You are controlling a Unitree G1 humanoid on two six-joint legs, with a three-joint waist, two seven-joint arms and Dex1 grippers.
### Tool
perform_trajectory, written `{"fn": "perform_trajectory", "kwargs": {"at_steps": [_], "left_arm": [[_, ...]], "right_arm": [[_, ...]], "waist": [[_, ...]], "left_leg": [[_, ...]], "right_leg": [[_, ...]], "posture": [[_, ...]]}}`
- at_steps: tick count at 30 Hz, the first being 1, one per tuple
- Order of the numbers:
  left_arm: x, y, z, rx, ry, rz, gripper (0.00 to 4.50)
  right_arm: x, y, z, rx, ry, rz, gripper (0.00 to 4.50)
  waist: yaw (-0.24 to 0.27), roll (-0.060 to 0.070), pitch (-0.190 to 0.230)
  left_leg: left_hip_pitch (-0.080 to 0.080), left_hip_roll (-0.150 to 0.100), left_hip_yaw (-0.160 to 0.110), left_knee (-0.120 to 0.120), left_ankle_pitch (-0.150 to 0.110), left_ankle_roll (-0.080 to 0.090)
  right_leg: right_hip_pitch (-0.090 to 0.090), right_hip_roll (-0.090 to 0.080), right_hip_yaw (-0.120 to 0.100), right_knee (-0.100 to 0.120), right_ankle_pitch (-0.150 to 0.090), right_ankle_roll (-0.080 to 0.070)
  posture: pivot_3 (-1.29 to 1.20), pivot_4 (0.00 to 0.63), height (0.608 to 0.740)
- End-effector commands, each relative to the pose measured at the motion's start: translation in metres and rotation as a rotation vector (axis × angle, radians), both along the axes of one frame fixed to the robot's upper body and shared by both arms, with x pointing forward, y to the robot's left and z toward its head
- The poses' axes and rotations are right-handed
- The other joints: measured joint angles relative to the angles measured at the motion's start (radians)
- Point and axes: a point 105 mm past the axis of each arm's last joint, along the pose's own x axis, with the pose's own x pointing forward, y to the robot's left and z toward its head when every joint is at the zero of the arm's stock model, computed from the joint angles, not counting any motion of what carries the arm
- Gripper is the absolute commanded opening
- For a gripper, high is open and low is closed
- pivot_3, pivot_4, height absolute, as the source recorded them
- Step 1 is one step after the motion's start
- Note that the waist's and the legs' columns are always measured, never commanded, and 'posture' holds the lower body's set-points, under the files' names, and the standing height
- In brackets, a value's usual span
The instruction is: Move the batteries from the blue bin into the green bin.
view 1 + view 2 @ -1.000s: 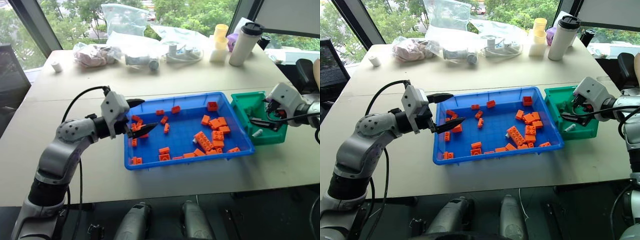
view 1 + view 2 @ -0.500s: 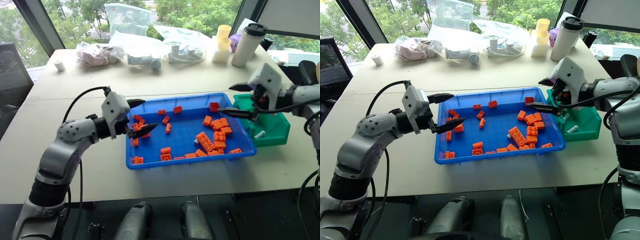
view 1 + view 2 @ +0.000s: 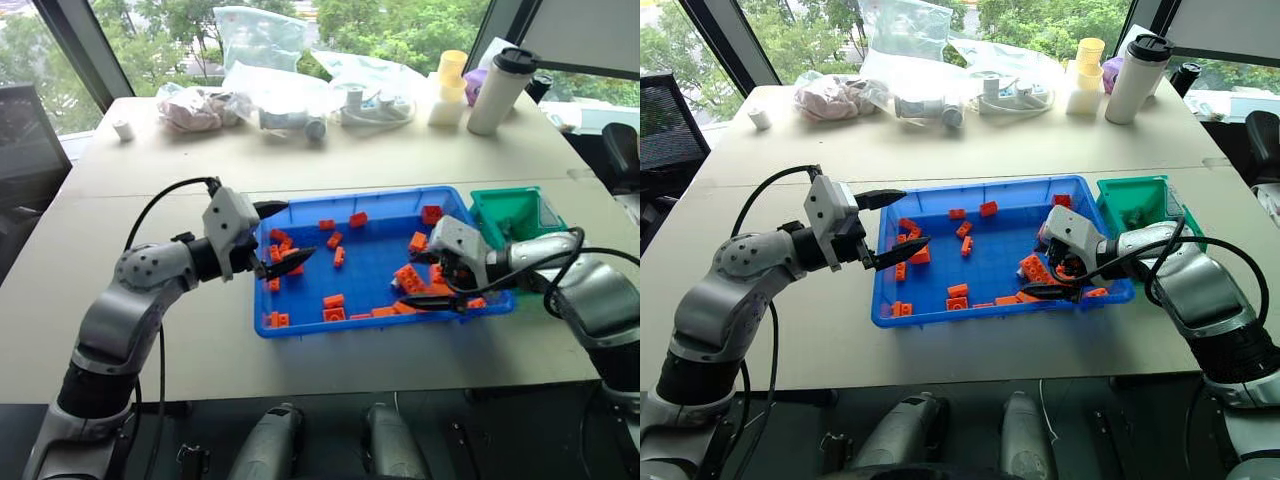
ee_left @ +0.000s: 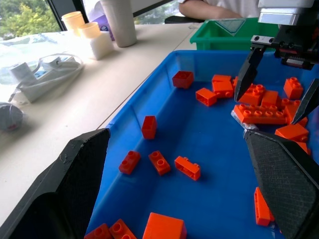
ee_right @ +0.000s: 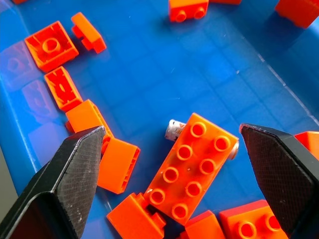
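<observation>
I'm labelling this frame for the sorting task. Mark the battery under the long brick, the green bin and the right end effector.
battery (image 5: 174,130): right wrist view, its exposed silver end.
green bin (image 3: 495,233): left eye view, near wall.
right end effector (image 3: 447,281): left eye view, between its fingertips.

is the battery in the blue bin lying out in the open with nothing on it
No, in the right wrist view the battery lies under a long orange brick in the blue bin, only its ends peeking out.
</observation>
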Motion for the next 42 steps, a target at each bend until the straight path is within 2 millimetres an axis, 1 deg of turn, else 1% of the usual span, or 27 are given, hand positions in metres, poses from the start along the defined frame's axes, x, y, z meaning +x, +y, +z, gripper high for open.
{"fn": "perform_trajectory", "kwargs": {"at_steps": [1, 9, 10, 12, 16, 17, 18, 21, 22, 23, 24, 25, 26, 27, 29, 31, 34, 36, 38, 40, 41, 42], "left_arm": [[-0.004, -0.003, 0.009, -0.003, -0.045, -0.008, 4.5], [-0.004, -0.002, 0.009, 0.002, -0.05, 0.003, 4.5], [-0.004, -0.002, 0.009, 0.002, -0.05, 0.005, 4.5], [-0.004, -0.002, 0.008, 0.003, -0.05, 0.008, 4.5], [-0.004, -0.001, 0.008, 0.005, -0.051, 0.011, 4.5], [-0.004, -0.001, 0.008, 0.005, -0.052, 0.011, 4.5], [-0.004, -0.001, 0.008, 0.005, -0.052, 0.011, 4.5], [-0.004, -0.001, 0.009, 0.007, -0.054, 0.012, 4.5], [-0.004, -0.001, 0.009, 0.007, -0.055, 0.012, 4.5], [-0.004, -0.001, 0.009, 0.008, -0.056, 0.012, 4.5], [-0.003, 0.0, 0.01, 0.009, -0.057, 0.011, 4.5], [-0.003, 0.0, 0.009, 0.009, -0.057, 0.011, 4.5], [-0.003, 0.0, 0.009, 0.01, -0.057, 0.011, 4.5], [-0.003, 0.0, 0.009, 0.01, -0.057, 0.011, 4.5], [-0.002, 0.001, 0.01, 0.009, -0.06, 0.012, 4.5], [0.0, 0.001, 0.011, 0.008, -0.063, 0.012, 4.5], [0.0, 0.0, 0.012, 0.008, -0.066, 0.012, 4.5], [-0.001, 0.002, 0.012, 0.008, -0.068, 0.017, 4.5], [-0.001, 0.003, 0.012, 0.006, -0.068, 0.022, 4.5], [-0.002, 0.003, 0.012, 0.007, -0.066, 0.029, 4.5], [-0.003, 0.003, 0.011, 0.003, -0.065, 0.034, 4.5], [-0.004, 0.003, 0.011, 0.0, -0.065, 0.037, 4.5]], "right_arm": [[0.009, -0.006, 0.001, -0.058, -0.021, -0.042, 4.48], [0.018, -0.007, -0.001, -0.11, -0.017, -0.062, 4.48], [0.018, -0.006, 0.0, -0.109, -0.017, -0.057, 4.24], [0.018, -0.005, 0.0, -0.11, -0.018, -0.054, 3.62], [0.019, -0.004, 0.002, -0.108, -0.023, -0.052, 1.53], [0.019, -0.003, 0.003, -0.108, -0.026, -0.05, 1.15], [0.019, -0.003, 0.004, -0.108, -0.027, -0.049, 1.06], [0.021, -0.005, 0.014, -0.104, -0.058, -0.06, 1.06], [0.024, -0.005, 0.022, -0.095, -0.083, -0.065, 1.06], [0.026, -0.003, 0.035, -0.078, -0.129, -0.06, 1.06], [0.029, 0.005, 0.055, -0.023, -0.173, -0.044, 1.06], [0.029, 0.012, 0.068, 0.016, -0.202, -0.031, 1.06], [0.029, 0.022, 0.078, 0.059, -0.218, -0.008, 1.06], [0.028, 0.031, 0.081, 0.08, -0.225, 0.018, 1.06], [0.029, 0.05, 0.078, 0.097, -0.228, 0.054, 1.06], [0.034, 0.066, 0.065, 0.07, -0.236, 0.081, 1.06], [0.043, 0.081, 0.052, 0.06, -0.245, 0.095, 1.06], [0.05, 0.087, 0.047, 0.059, -0.248, 0.086, 2.09], [0.053, 0.091, 0.045, 0.064, -0.244, 0.092, 2.96], [0.056, 0.092, 0.045, 0.053, -0.255, 0.097, 4.03], [0.058, 0.085, 0.048, 0.035, -0.262, 0.091, 4.45], [0.06, 0.079, 0.051, 0.021, -0.266, 0.085, 4.45]], "waist": [[0.0, 0.0, 0.0], [0.0, 0.0, 0.0], [0.0, 0.0, 0.0], [0.0, 0.0, 0.0], [0.0, 0.0, 0.0], [0.0, 0.0, 0.0], [0.0, 0.0, 0.0], [0.0, 0.0, 0.0], [0.0, 0.0, 0.0], [0.0, 0.0, 0.0], [0.0, 0.0, 0.0], [-0.002, 0.0, 0.0], [-0.006, 0.0, 0.0], [-0.008, 0.0, 0.0], [-0.009, -0.001, -0.001], [-0.007, -0.003, -0.002], [-0.004, -0.003, -0.001], [0.0, -0.002, -0.001], [0.001, -0.003, -0.001], [-0.002, -0.002, -0.001], [-0.003, -0.002, -0.001], [-0.004, -0.002, -0.001]], "left_leg": [[0.0, 0.0, 0.0, 0.0, 0.0, 0.0], [0.0, 0.0, 0.0, 0.0, 0.0, 0.0], [0.0, 0.0, 0.0, 0.0, 0.0, 0.0], [0.0, 0.0, 0.0, 0.0, 0.0, 0.0], [0.0, 0.0, 0.0, 0.0, 0.0, 0.0], [0.0, 0.0, 0.0, 0.0, 0.0, 0.0], [0.0, 0.0, 0.0, 0.0, 0.0, 0.0], [0.0, 0.0, 0.0, 0.0, 0.0, 0.0], [0.0, 0.0, 0.0, 0.0, 0.0, 0.0], [0.0, 0.0, 0.0, 0.0, 0.0, 0.0], [0.0, 0.0, 0.0, 0.0, 0.0, 0.0], [0.0, 0.0, 0.0, 0.0, 0.0, 0.0], [0.0, 0.0, 0.0, 0.0, 0.0, 0.0], [0.0, 0.0, 0.0, -0.001, 0.0, 0.0], [0.0, 0.001, 0.0, -0.001, 0.0, 0.0], [0.0, 0.002, -0.001, -0.001, 0.0, 0.0], [0.0, 0.0, -0.001, 0.0, 0.0, 0.0], [0.0, -0.001, -0.001, 0.0, 0.0, 0.0], [0.0, -0.001, -0.001, 0.0, 0.0, 0.0], [0.0, -0.001, -0.001, 0.0, 0.0, 0.0], [0.0, -0.001, -0.001, 0.0, 0.0, 0.0], [0.0, 0.0, -0.001, 0.0, 0.0, 0.0]], "right_leg": [[0.0, 0.0, 0.0, 0.0, 0.0, 0.0], [0.0, 0.0, 0.0, 0.0, 0.0, 0.0], [0.0, 0.0, 0.0, 0.0, 0.0, 0.0], [0.0, 0.0, 0.0, 0.0, 0.0, 0.0], [0.0, 0.0, 0.0, 0.0, 0.0, 0.0], [0.0, 0.0, 0.0, 0.0, 0.0, 0.0], [0.0, 0.0, 0.0, 0.0, 0.0, 0.0], [0.0, 0.0, 0.0, 0.0, 0.0, 0.0], [0.0, 0.0, 0.0, 0.0, 0.0, 0.0], [0.0, 0.0, 0.0, 0.0, 0.0, 0.0], [0.0, 0.0, 0.0, 0.0, 0.0, 0.0], [0.0, 0.0, 0.0, 0.0, 0.0, 0.0], [-0.001, 0.0, 0.0, 0.0, 0.0, 0.0], [-0.001, 0.0, 0.0, 0.0, 0.0, 0.0], [-0.001, 0.001, 0.0, 0.0, 0.0, 0.0], [0.0, 0.001, -0.001, 0.0, 0.0, 0.0], [0.0, 0.0, -0.001, 0.0, 0.0, 0.0], [-0.001, 0.0, -0.001, 0.0, 0.0, 0.0], [0.0, 0.0, -0.001, 0.0, 0.0, 0.0], [-0.001, 0.0, -0.001, 0.0, 0.0, 0.0], [-0.001, 0.0, -0.001, 0.0, 0.0, 0.0], [-0.001, 0.0, -0.001, 0.0, 0.0, 0.0]], "posture": [[0.0, 0.15, 0.74], [0.0, 0.15, 0.74], [0.0, 0.15, 0.74], [0.0, 0.15, 0.74], [0.0, 0.15, 0.74], [0.0, 0.15, 0.74], [0.0, 0.15, 0.74], [0.0, 0.15, 0.74], [0.0, 0.15, 0.74], [0.0, 0.15, 0.74], [0.0, 0.15, 0.74], [0.0, 0.15, 0.74], [0.0, 0.15, 0.74], [0.0, 0.15, 0.74], [0.0, 0.15, 0.74], [0.0, 0.15, 0.74], [0.0, 0.15, 0.74], [0.0, 0.15, 0.74], [0.0, 0.15, 0.74], [0.0, 0.15, 0.74], [0.0, 0.15, 0.74], [0.0, 0.15, 0.74]]}}
